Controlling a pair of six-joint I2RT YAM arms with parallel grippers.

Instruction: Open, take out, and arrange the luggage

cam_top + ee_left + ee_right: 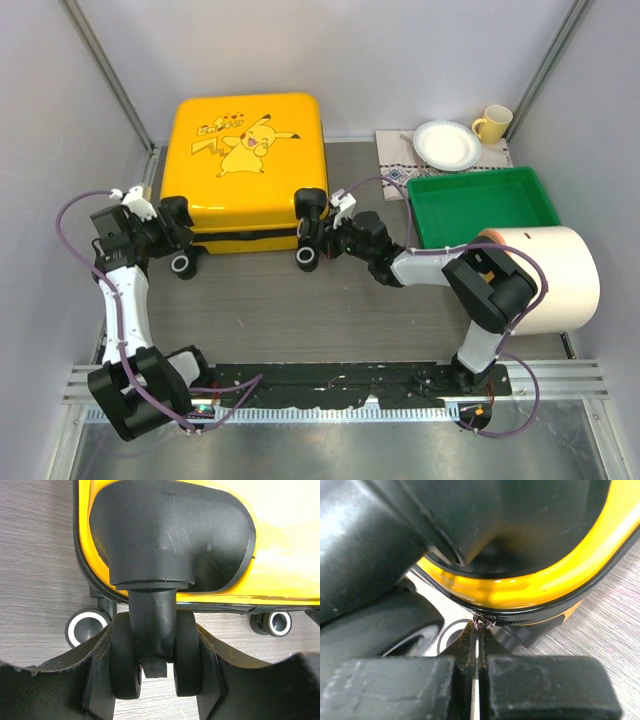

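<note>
**Item: luggage** (245, 160). Lies flat at 11 o'clock on the table (300, 310), lid up, wheels toward 6 o'clock.

**Progress:** Judged early. The two shells are shut together and no lining or contents show. Opening, emptying and arranging are all left to do.

**Left gripper** (156, 655): at the luggage's 7 o'clock corner, fingers clamped either side of a twin wheel (125, 660).

**Right gripper** (478, 635): at the 5 o'clock corner, fingers pressed together with their tips at the zipper (505, 622). Whether they pinch the pull cannot be told. Probably the unzipping step.

**Materials:**
- Shell: glossy yellow hard plastic, rounded corners, cartoon print on the lid.
- Trim: black band with fine zipper coil between the halves.
- Wheel housings: matte black moulded plastic, lightly scuffed.
- Wheels: black, rubbery; the lower ones show white rings.
- Table: grey wood-grain surface.

**Also present:**
- Green tray (470, 177), rigid plastic, rectangular, at 3 o'clock.
- Cream cylinder (555, 275), smooth, at 4 o'clock.
- White plate (447, 145) and yellow mug (493, 122) at 1 o'clock, on a patterned cloth (392, 150).
</note>
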